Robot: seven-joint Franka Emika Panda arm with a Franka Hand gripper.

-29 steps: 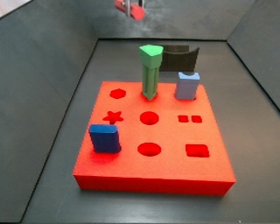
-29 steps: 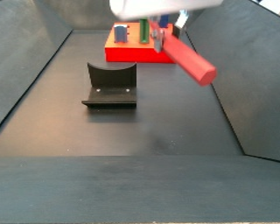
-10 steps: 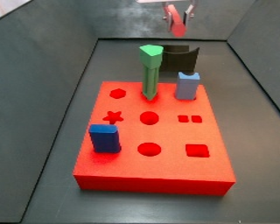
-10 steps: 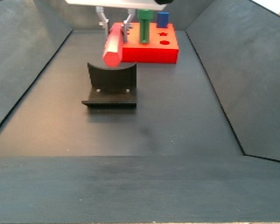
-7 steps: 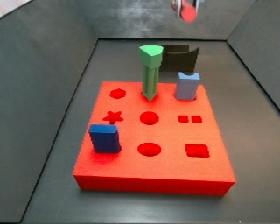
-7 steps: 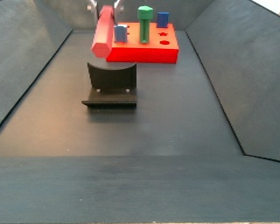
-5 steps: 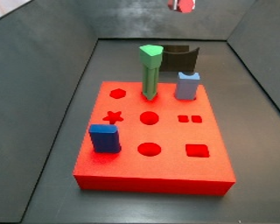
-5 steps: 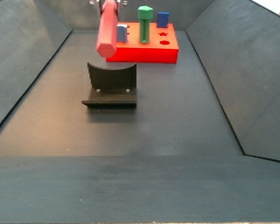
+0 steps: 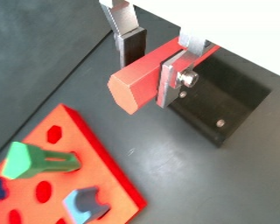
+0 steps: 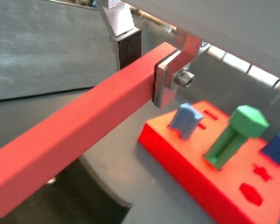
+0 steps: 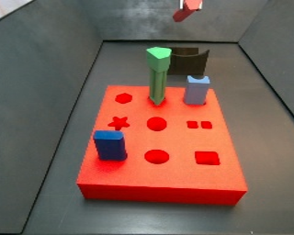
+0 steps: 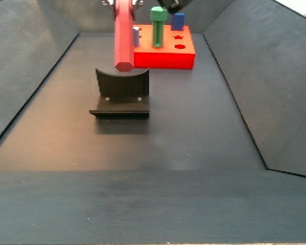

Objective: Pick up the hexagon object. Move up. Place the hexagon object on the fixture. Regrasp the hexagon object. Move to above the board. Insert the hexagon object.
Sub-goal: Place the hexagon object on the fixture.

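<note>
My gripper (image 9: pixel 150 77) is shut on the hexagon object (image 9: pixel 143 80), a long salmon-red bar; it also shows in the other wrist view, gripper (image 10: pixel 149 79) and bar (image 10: pixel 84 131). In a side view the bar (image 12: pixel 122 38) slopes gently down toward the camera, its lower end just above the dark fixture (image 12: pixel 121 93). I cannot tell whether they touch. The fixture also shows under the gripper in a wrist view (image 9: pixel 224 101) and behind the board in a side view (image 11: pixel 190 61). The red board (image 11: pixel 175 151) lies flat with its cut-out holes. Only the bar's end (image 11: pixel 186 10) shows at that view's upper edge.
On the board stand a green pointed peg (image 11: pixel 158 73), a light-blue block (image 11: pixel 197 90) and a dark blue cube (image 11: pixel 109 144). Dark sloped walls (image 12: pixel 245 67) enclose the floor on both sides. The board sits beyond the fixture (image 12: pixel 164 53).
The bar has moved sideways and a little up, over the fixture. The gripper has risen mostly out of both side views.
</note>
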